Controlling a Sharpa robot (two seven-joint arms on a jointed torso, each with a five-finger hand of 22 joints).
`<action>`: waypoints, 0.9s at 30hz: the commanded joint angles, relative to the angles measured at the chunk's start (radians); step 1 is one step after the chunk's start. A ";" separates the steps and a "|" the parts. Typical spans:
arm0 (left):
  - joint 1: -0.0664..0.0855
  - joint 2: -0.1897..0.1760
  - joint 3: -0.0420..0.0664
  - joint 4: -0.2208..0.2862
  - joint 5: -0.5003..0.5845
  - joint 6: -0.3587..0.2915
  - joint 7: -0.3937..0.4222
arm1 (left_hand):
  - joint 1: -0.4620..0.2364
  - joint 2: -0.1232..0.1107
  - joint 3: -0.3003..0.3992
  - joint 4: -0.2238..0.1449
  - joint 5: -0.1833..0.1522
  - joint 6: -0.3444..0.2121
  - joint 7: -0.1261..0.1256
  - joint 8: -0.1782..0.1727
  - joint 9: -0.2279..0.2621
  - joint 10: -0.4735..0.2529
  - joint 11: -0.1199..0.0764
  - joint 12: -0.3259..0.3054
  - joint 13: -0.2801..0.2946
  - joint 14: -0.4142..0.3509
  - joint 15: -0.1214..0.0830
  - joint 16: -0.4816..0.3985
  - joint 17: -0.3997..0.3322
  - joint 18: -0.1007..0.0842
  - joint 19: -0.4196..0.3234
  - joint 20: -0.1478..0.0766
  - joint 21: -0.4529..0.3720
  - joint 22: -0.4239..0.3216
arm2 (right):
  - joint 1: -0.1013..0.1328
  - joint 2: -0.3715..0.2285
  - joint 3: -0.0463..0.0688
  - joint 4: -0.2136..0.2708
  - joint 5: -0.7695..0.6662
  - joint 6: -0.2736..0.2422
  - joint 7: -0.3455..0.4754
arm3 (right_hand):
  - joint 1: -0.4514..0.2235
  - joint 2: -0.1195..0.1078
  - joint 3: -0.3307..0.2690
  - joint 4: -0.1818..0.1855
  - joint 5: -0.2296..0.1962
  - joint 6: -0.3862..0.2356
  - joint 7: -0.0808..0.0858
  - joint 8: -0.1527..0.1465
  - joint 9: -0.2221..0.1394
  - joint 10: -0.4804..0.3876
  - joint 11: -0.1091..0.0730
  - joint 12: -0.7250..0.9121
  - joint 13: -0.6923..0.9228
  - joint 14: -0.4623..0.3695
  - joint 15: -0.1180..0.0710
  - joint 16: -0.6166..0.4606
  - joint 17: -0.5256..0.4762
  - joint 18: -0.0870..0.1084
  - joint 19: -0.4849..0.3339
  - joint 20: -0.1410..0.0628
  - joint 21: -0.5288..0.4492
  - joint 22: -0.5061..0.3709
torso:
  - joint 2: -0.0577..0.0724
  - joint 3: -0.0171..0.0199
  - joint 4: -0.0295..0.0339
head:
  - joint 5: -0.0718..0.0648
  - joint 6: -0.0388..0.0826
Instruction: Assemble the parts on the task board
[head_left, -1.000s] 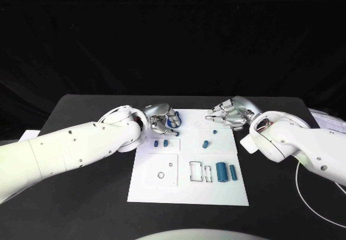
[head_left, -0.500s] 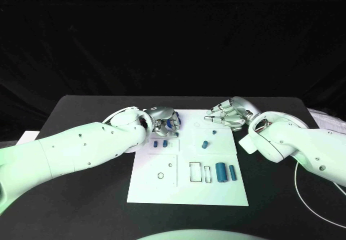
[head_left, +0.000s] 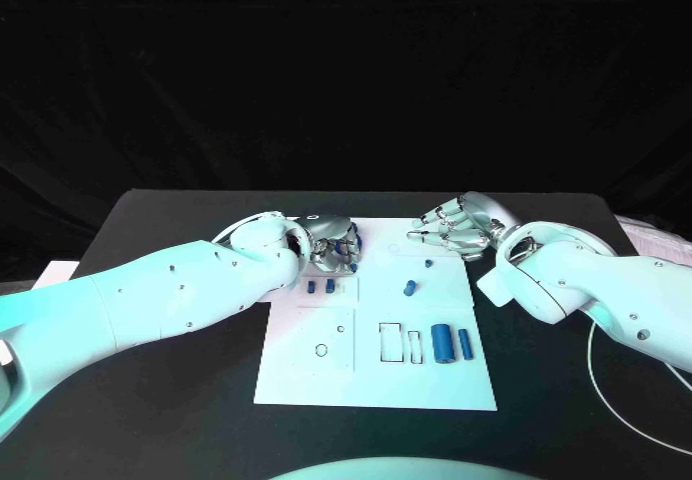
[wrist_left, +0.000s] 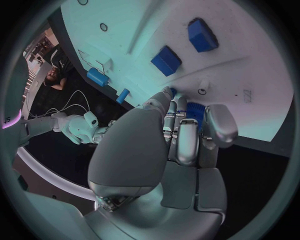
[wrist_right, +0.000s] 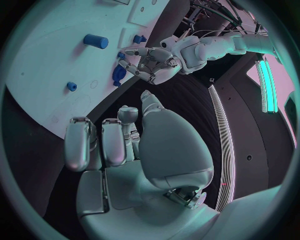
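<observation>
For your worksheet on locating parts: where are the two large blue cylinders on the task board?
In the head view, the two large blue cylinders lie side by side on the task board, near its right edge, beside the rectangular slots.

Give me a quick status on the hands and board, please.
Left hand holds a blue part at the board's far left corner. Right hand curled, holding nothing, at the far right edge. Nothing in the way.

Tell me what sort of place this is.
Most likely a robotics lab or test cell. A black table stands against a dark backdrop and carries a white task board with small blue parts. The left hand and right hand hover at the board's far end.
</observation>
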 joint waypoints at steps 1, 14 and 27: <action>-0.001 0.008 0.000 -0.006 -0.014 0.036 -0.015 | -0.011 -0.003 0.008 -0.001 -0.001 0.008 0.002 -0.005 -0.002 0.009 -0.001 -0.008 -0.002 0.023 -0.006 -0.005 -0.003 -0.017 0.007 0.001 0.008 0.006 | -0.001 0.003 0.000 0.001 -0.003 0.005 0.011 | -0.006 0.006 0.002 0.007 0.004 0.005 0.001 0.002 0.001 -0.003 -0.001 0.002 0.000 0.033 0.004 -0.003 0.000 0.008 -0.004 0.000 -0.005 -0.001 | 0.000 0.0000 0.0002 | 0.000 -0.001; -0.002 0.025 0.000 -0.020 -0.014 0.060 -0.027 | -0.012 -0.005 0.015 -0.003 -0.002 0.012 0.001 -0.009 -0.005 0.013 -0.001 -0.017 -0.006 0.025 -0.007 -0.006 -0.009 -0.019 0.010 0.000 0.021 0.017 | -0.002 0.005 0.000 0.000 -0.003 0.006 0.012 | -0.006 0.006 0.002 0.007 0.004 0.005 0.001 0.002 0.001 -0.003 -0.001 0.002 0.000 0.033 0.004 -0.003 0.000 0.008 -0.004 0.000 -0.005 -0.001 | 0.000 0.0001 0.0001 | -0.001 -0.005; -0.002 0.031 0.000 -0.018 -0.014 0.078 -0.027 | -0.008 -0.004 0.038 -0.013 -0.001 0.024 0.000 -0.015 -0.010 0.029 -0.004 -0.032 -0.013 0.026 -0.009 -0.010 -0.025 -0.023 0.015 -0.002 0.042 0.034 | -0.002 0.006 0.000 -0.001 -0.003 0.007 0.012 | -0.005 0.006 0.002 0.007 0.004 0.005 0.001 0.003 0.001 -0.003 -0.001 0.002 0.000 0.033 0.004 -0.003 0.001 0.008 -0.003 0.000 -0.004 0.000 | -0.001 0.0006 0.0007 | -0.004 -0.009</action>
